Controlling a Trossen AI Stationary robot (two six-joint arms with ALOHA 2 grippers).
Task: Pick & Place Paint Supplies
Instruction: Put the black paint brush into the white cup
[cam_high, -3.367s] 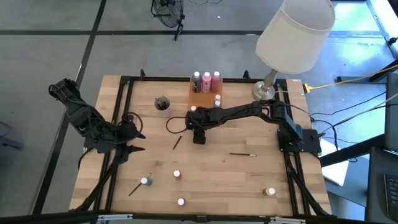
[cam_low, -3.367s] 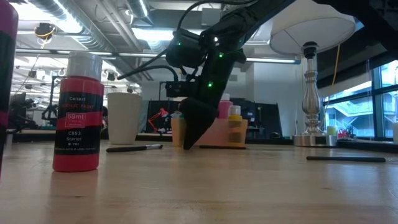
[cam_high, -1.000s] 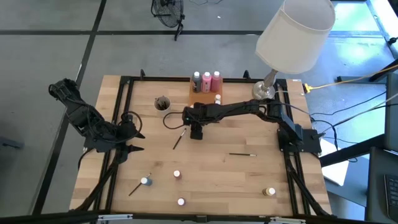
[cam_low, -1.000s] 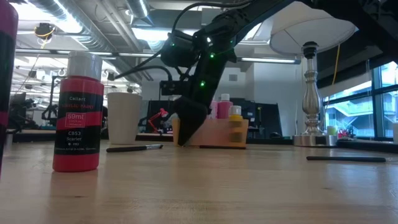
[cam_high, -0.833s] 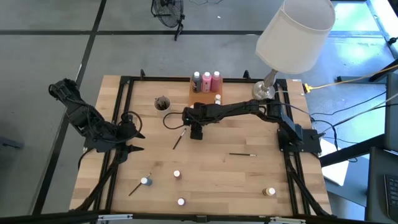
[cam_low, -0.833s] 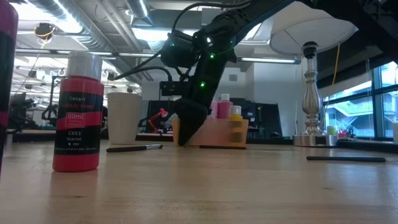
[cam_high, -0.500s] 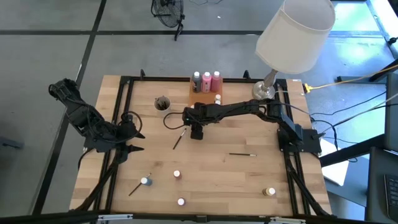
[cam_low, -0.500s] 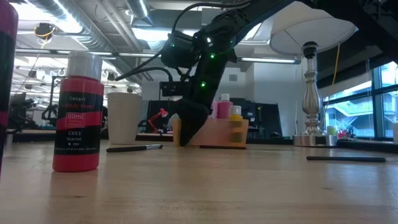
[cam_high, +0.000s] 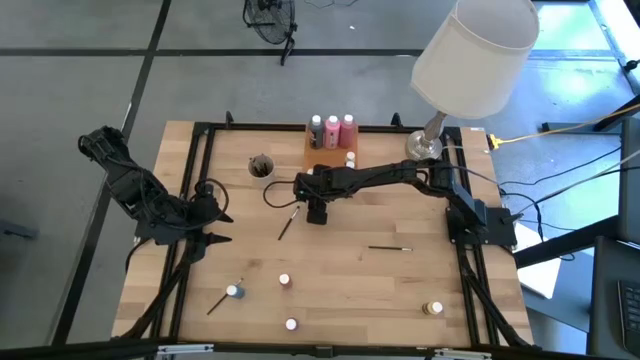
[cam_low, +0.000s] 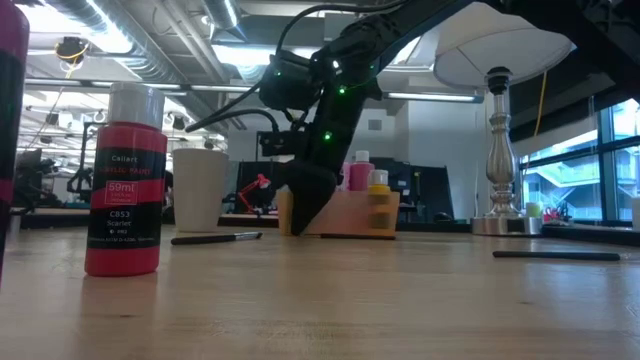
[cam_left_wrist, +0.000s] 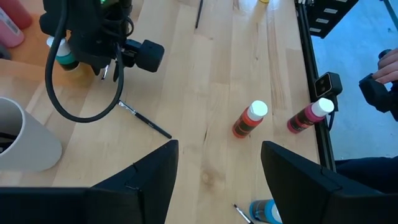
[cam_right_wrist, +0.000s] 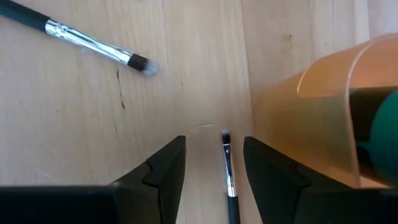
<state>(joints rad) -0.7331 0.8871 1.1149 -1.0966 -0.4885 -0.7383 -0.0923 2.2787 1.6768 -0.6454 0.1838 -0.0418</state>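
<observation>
My right gripper (cam_high: 315, 212) points down at the table just in front of the orange tray (cam_right_wrist: 311, 118), open. A thin dark brush (cam_right_wrist: 228, 171) lies in the gap between its fingers, touching neither. A second brush (cam_right_wrist: 93, 38) lies farther toward the table's left (cam_high: 287, 222). Three squeeze bottles (cam_high: 332, 130) stand on the tray, and a teal pot (cam_right_wrist: 380, 127) sits in it. Small pots (cam_high: 285, 281) and two more brushes (cam_high: 388, 248) are scattered over the near half of the table. My left gripper (cam_high: 215, 228) waits, open, at the left edge.
A round cup (cam_high: 261, 167) with brushes in it stands left of the tray. A lamp (cam_high: 470, 55) stands on its base (cam_high: 425, 145) at the far right. A scarlet bottle (cam_low: 125, 180) stands close to the low camera. Bare wood lies around the table's middle (cam_high: 350, 280).
Nothing has moved in the last second. Against the frames of a few seconds ago, my right gripper stands slightly farther toward the table's left and far edges, closer to the tray.
</observation>
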